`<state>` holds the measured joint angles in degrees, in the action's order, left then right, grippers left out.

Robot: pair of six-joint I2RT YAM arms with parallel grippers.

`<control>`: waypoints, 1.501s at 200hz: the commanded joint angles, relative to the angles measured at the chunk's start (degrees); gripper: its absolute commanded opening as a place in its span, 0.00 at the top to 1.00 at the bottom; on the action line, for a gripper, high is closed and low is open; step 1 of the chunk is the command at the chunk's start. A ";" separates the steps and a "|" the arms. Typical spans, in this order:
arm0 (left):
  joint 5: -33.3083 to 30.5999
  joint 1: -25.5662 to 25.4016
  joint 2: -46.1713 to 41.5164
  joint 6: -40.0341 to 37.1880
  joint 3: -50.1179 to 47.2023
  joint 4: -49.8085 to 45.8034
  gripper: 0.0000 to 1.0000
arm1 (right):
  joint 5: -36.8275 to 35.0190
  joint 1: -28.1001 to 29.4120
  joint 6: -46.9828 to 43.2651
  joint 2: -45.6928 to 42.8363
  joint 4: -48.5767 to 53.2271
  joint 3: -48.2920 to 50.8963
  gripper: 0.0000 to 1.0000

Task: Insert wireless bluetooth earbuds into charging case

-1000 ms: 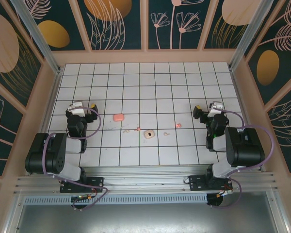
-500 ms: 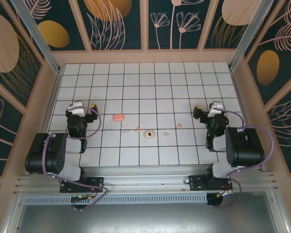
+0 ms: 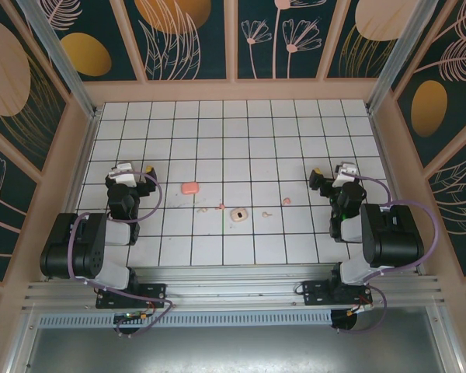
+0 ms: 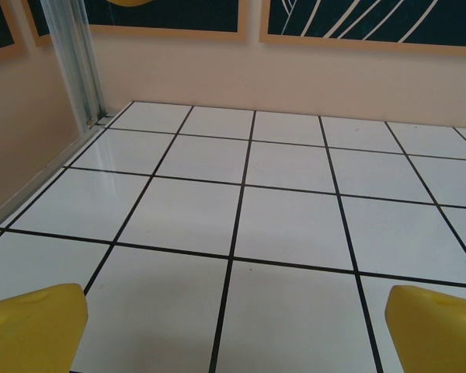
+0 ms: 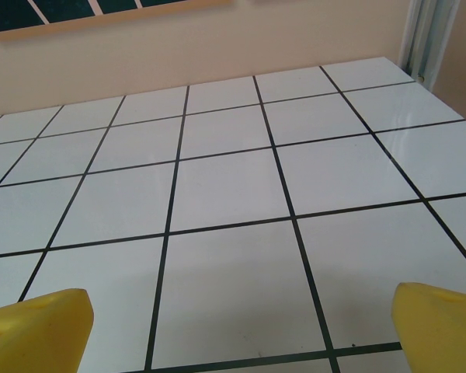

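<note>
The left arm (image 3: 123, 203) is folded low over its base, wrist pointing at the far wall. The left jaws are spread wide and empty. The right arm (image 3: 348, 210) is in a like pose, right jaws spread wide and empty. The earbuds (image 3: 286, 201) lie scattered on the desk (image 3: 233, 132) between the two sets of jaws, on either side of a beige case (image 3: 238, 214).

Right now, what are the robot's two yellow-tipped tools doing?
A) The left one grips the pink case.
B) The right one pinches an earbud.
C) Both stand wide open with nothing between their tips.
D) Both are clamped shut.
C: the left tool and the right tool each hold their yellow fingers far apart, with bare white tile between them.
</note>
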<state>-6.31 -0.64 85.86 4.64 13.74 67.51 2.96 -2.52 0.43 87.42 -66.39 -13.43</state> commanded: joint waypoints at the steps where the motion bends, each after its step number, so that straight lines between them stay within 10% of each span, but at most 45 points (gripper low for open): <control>1: 2.46 0.56 -1.61 -1.39 2.09 -0.33 0.08 | -1.67 0.03 1.29 -3.96 9.28 -5.72 0.01; 54: 6.02 0.39 -13.70 0.47 15.24 -32.38 0.23 | 0.69 2.83 4.12 -15.15 53.99 -25.62 0.01; 110: 7.35 -6.50 -12.88 6.78 28.93 -64.49 0.28 | -0.25 20.53 7.65 -10.34 90.86 -45.38 0.02; 172: 19.93 -8.91 -5.33 15.67 31.22 -75.57 0.35 | 10.33 35.83 12.70 2.24 105.15 -55.47 0.23; 300: 17.64 -8.93 -7.57 17.01 27.44 -75.53 0.33 | 2.60 49.19 10.70 23.04 114.14 -66.89 0.26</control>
<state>11.70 -9.45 78.89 20.99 41.65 -7.11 7.44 45.87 11.70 108.31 44.95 -78.02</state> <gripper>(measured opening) 0.665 0.736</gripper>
